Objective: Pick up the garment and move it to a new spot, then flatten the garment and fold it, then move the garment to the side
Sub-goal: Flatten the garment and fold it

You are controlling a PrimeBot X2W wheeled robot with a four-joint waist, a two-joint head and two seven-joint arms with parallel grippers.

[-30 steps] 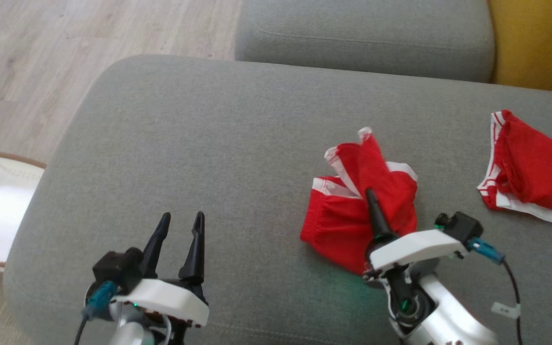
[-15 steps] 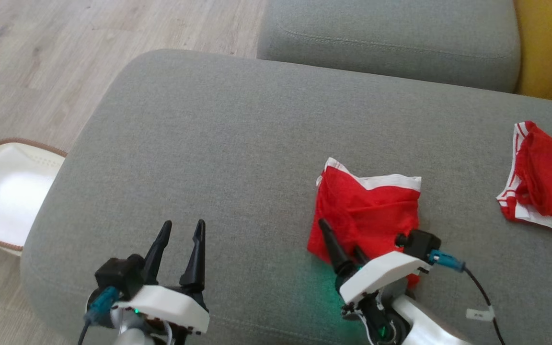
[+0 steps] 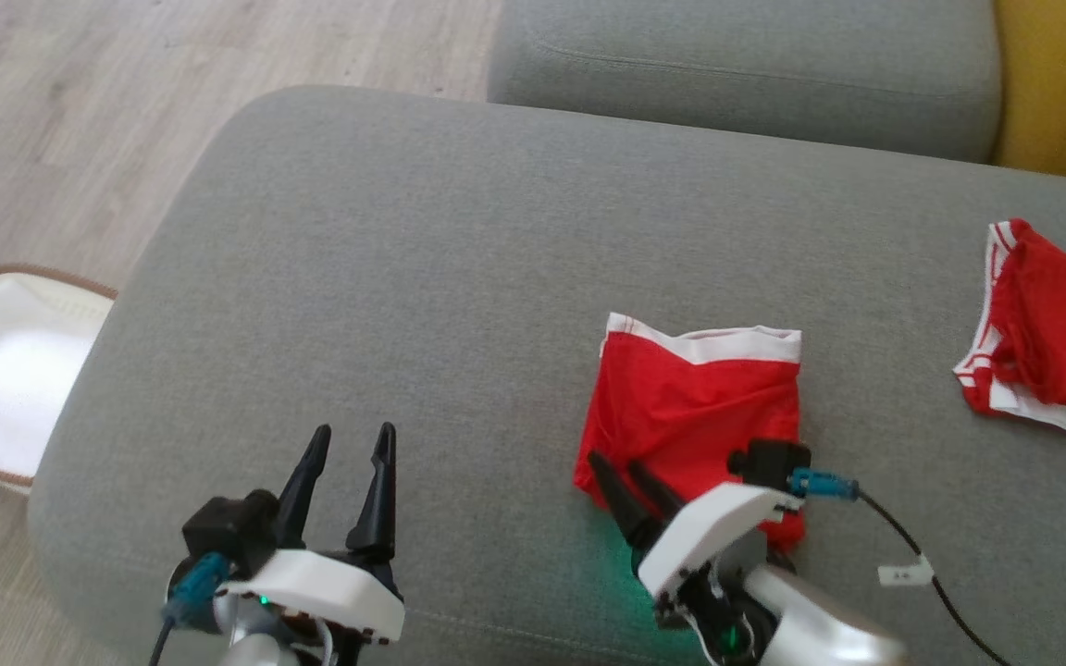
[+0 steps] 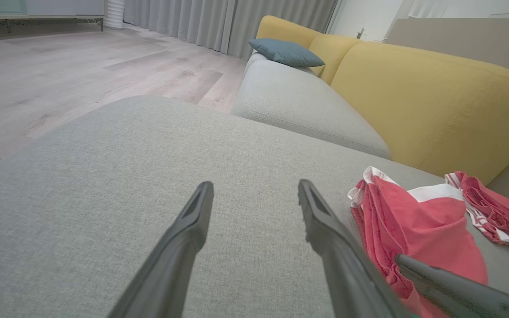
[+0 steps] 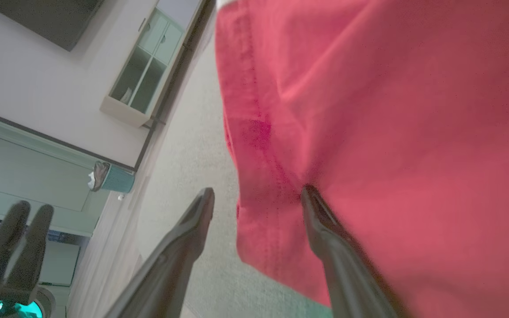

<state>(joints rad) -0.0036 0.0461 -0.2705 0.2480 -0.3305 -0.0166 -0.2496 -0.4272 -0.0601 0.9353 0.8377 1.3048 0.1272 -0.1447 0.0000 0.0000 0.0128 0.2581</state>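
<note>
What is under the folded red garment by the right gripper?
The folded red garment lies flat on the grey sofa cushion; nothing pokes out around it. Its own layers hide whatever is beneath, and the right gripper wrist covers its near edge.

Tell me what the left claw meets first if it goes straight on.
Probably only bare grey cushion: the left claw points along it, and the red shorts lie off to its right.
</note>
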